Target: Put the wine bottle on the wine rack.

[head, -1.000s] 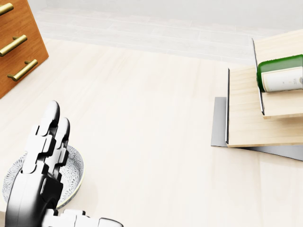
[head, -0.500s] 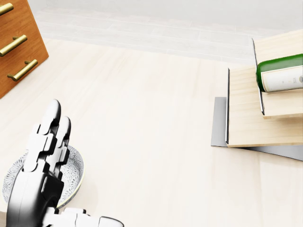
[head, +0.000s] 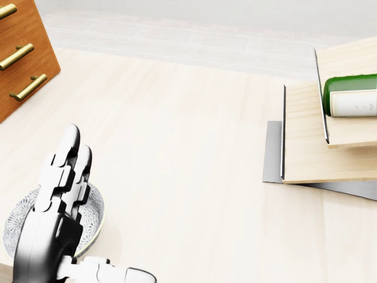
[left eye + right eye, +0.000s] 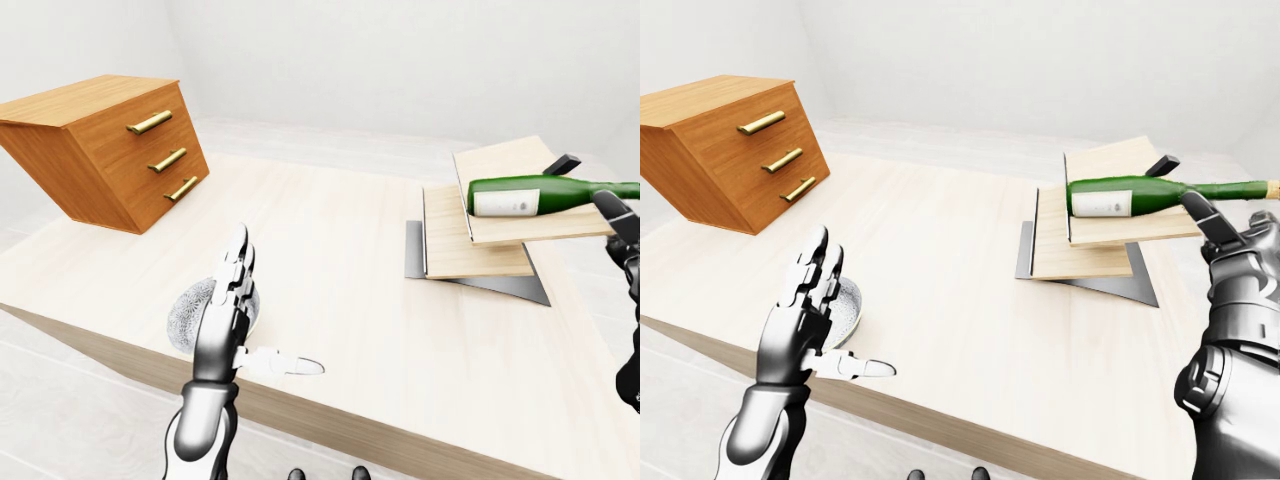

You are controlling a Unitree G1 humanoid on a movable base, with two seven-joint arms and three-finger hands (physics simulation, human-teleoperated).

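Wine bottle (image 4: pixel 1120 197) lying on wine rack (image 4: pixel 1085 250), shifted slightly rightward: placement essentially done | right hand (image 4: pixel 1238 240) beside its neck, fingers spread | left hand (image 4: pixel 805 315) fingers spread.

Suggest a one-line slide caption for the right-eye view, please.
Green wine bottle lying on the wooden wine rack, right hand beside its neck, left hand open.

wine bottle (image 3: pixel 352 94) neck beyond head view's right edge
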